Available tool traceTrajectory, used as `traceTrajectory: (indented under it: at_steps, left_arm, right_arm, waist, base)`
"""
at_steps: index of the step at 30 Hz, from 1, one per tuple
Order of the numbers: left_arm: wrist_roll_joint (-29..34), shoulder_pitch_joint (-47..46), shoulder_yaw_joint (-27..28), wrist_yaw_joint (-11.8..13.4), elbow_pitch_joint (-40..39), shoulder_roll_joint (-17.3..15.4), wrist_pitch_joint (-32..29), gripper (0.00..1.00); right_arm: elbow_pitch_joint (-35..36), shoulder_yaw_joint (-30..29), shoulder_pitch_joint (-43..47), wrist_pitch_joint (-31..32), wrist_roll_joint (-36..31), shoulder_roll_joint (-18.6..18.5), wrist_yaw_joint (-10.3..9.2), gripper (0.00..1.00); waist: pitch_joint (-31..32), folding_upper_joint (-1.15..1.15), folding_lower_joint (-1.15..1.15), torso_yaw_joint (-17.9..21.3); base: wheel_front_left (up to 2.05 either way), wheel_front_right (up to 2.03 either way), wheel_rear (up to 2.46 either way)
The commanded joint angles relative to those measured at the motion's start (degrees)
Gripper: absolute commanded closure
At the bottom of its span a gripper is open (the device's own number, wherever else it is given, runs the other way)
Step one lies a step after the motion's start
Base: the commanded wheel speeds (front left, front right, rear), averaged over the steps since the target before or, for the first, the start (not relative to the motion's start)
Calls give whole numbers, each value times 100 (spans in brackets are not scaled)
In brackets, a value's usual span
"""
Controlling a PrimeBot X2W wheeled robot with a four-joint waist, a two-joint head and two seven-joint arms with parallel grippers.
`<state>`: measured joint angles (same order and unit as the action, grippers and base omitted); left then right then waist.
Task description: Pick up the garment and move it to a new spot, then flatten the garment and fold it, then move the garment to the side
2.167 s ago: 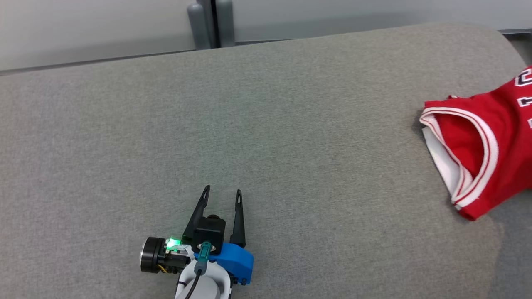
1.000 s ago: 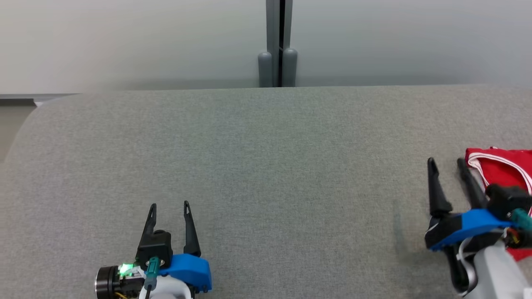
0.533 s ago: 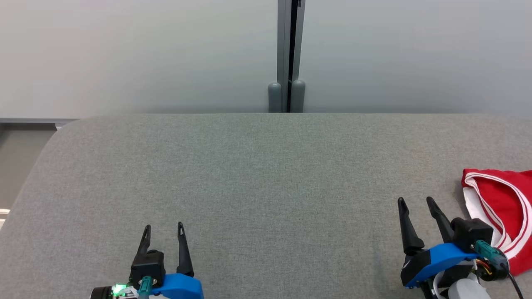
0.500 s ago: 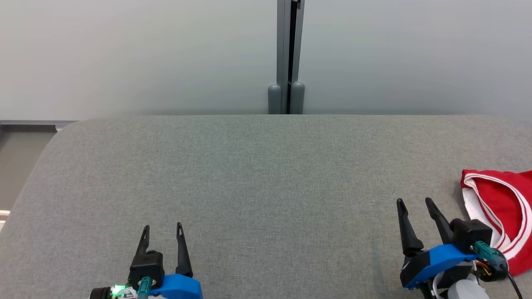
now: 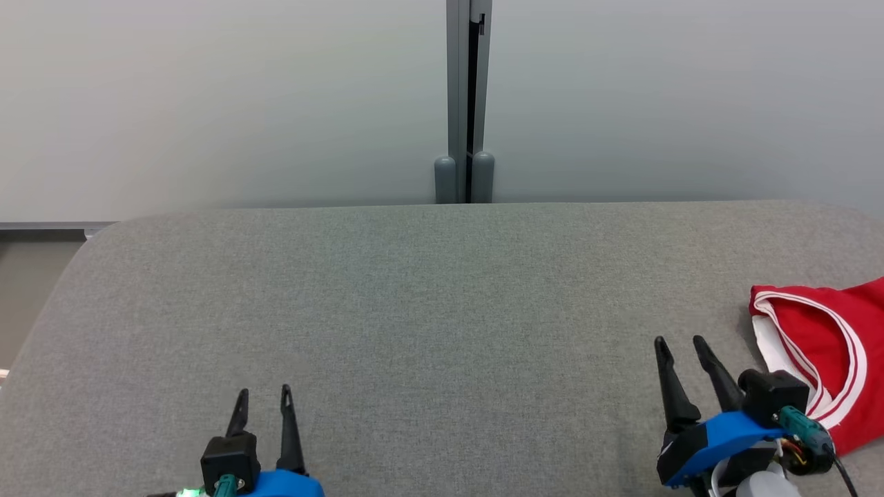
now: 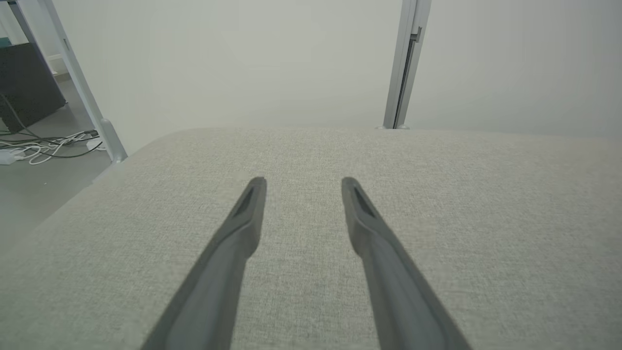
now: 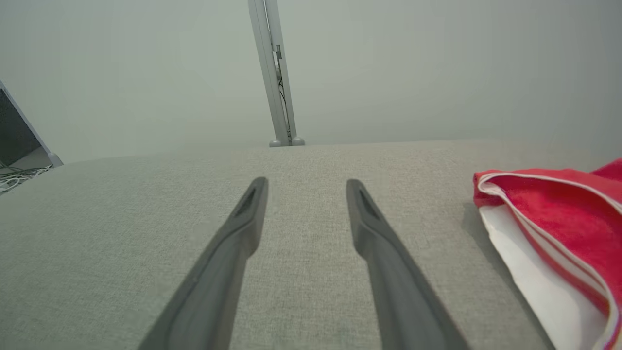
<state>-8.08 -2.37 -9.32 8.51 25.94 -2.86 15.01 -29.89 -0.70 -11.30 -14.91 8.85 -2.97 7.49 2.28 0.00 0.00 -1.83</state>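
My left gripper (image 5: 264, 391) hangs low over the near edge of the tabletop (image 5: 442, 290), toward its left corner. The jaws are apart and hold nothing. My right gripper (image 5: 678, 339) is over the near edge toward the right, jaws spread the same way and empty.

Just to the right of it lies the red garment (image 5: 825, 338), at the right edge of the tabletop and running out of the head view. Its white-trimmed opening faces the gripper, and a white inner layer shows under the trim. In the right wrist view the garment (image 7: 559, 204) lies off to the right of my fingers (image 7: 374, 228), with a strip of grey fabric between them.

Past the far edge, at its middle, a grey post (image 5: 464, 103) stands between pale wall panels (image 5: 207, 103). In the left wrist view, beyond the far left corner, I see white cables (image 6: 43, 146) on the floor, a dark cabinet (image 6: 24, 82) and a slanted metal leg (image 6: 82, 92).
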Motion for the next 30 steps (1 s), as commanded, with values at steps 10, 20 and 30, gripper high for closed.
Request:
traceTrajectory:
  at_steps: [10, 20, 30]
  left_arm:
    - [-737, 38, 165, -142, 72, 1, -254, 100]
    - [-1808, -11, 339, -345, -133, 1, -494, 100]
    - [-2759, -67, 513, -526, -296, 0, -727, 100]
  right_arm:
    - [-53, -113, 100, 268, 720, 14, 0, 100]
    - [219, -143, 191, 495, 1788, 12, 0, 100]
    - [430, -201, 243, 726, 2731, 10, 0, 100]
  waist:
    - [-12, 0, 0, 10]
    - [-32, 0, 0, 24]
    - [-52, 0, 0, 39]
  base:
    - [0, 0, 0]
    - [0, 0, 0]
    - [0, 0, 0]
